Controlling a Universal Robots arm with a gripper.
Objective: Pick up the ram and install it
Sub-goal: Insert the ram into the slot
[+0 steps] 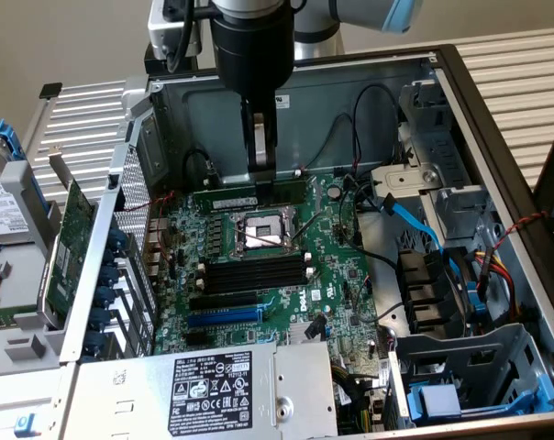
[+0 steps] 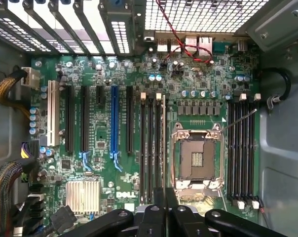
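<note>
The ram (image 1: 224, 198) is a thin green stick held level in the air above the open computer's board, over the memory slots between the CPU socket (image 1: 259, 234) and the expansion slots. My gripper (image 1: 261, 181) comes straight down from above and is shut on the stick's middle. In the wrist view the ram (image 2: 163, 143) appears edge-on as a pale thin line running out from between my fingertips (image 2: 159, 200). It runs above the black memory slots (image 2: 151, 148) beside the socket (image 2: 198, 158). It is not seated in a slot.
More black memory slots (image 1: 254, 272) lie on the socket's other side. A green expansion card (image 1: 71, 238) leans outside the case at the exterior view's left. Blue cable (image 1: 415, 220), drive cages and wires crowd the exterior view's right. A power supply (image 1: 213, 385) sits in front.
</note>
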